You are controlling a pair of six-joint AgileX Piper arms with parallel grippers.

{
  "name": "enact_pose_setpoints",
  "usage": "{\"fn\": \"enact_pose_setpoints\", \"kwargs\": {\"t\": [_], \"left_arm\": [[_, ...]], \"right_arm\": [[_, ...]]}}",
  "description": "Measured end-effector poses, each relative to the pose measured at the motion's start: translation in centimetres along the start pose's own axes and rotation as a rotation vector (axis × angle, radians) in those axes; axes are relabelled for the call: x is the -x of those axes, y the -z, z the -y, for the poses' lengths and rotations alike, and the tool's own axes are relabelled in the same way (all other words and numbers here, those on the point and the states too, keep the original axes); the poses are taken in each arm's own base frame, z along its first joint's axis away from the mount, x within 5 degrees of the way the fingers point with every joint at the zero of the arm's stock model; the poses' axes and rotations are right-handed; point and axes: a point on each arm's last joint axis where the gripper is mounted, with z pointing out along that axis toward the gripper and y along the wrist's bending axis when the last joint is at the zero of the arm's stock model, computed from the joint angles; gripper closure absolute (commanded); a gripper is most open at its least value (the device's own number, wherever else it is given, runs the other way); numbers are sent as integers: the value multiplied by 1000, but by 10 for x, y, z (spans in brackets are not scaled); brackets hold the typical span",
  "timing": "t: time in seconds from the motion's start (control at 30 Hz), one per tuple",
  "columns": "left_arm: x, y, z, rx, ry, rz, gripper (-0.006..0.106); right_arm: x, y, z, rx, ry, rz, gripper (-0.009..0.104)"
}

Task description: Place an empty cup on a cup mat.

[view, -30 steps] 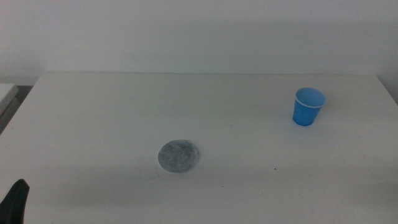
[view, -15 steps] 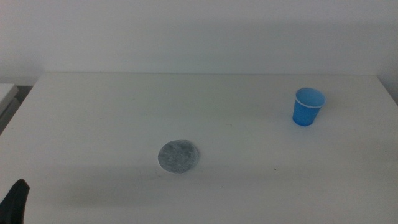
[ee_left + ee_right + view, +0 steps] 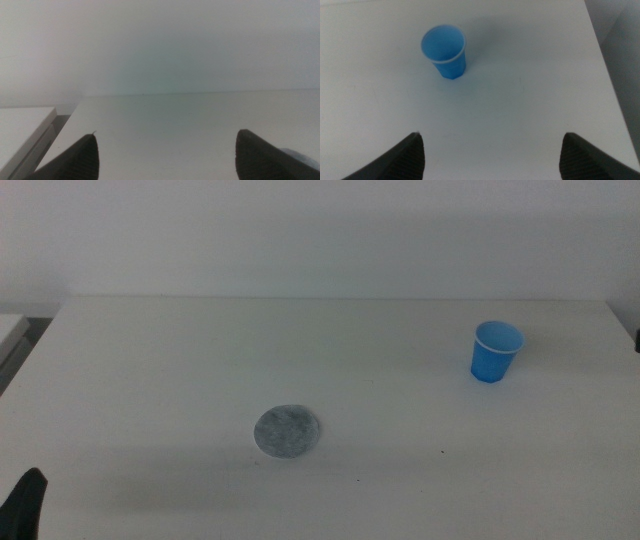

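Middle view, cup: the cup (image 3: 496, 351) stands upright on the white table (image 3: 180, 370), far right, toward the back edge.
Middle view, cup mat: the cup mat (image 3: 287, 430) lies flat, left of centre and nearer the front, well apart from the cup, nothing on it.
Middle view, left gripper: only a dark tip of the left gripper (image 3: 24, 502) shows at the bottom left corner.
Left wrist view: the left gripper (image 3: 167, 155) has its two jaws spread wide apart over bare table, nothing between them.
Right wrist view: the right gripper (image 3: 492, 155) is spread wide with nothing held; the cup (image 3: 445, 51) stands upright ahead of it, apart from both jaws, its blue inside empty.
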Motion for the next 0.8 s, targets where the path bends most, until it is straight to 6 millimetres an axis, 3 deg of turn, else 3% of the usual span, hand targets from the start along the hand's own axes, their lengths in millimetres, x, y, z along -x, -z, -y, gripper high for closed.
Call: {"fn": "enact_pose_setpoints", "kwargs": {"t": [0.2,0.33,0.5,0.8], "left_arm": [[0,0,0,0,0,0,7],[0,0,0,0,0,0,7],[0,0,0,0,0,0,7],[0,0,0,0,0,0,7]], "right_arm": [[22,-22,-3,7,-20,-44,2],[44,-49,-6,14,-40,-132,2],[75,-94,-11,29,-62,-221,2],[90,-177,-35,54,-23,-327,2]]}}
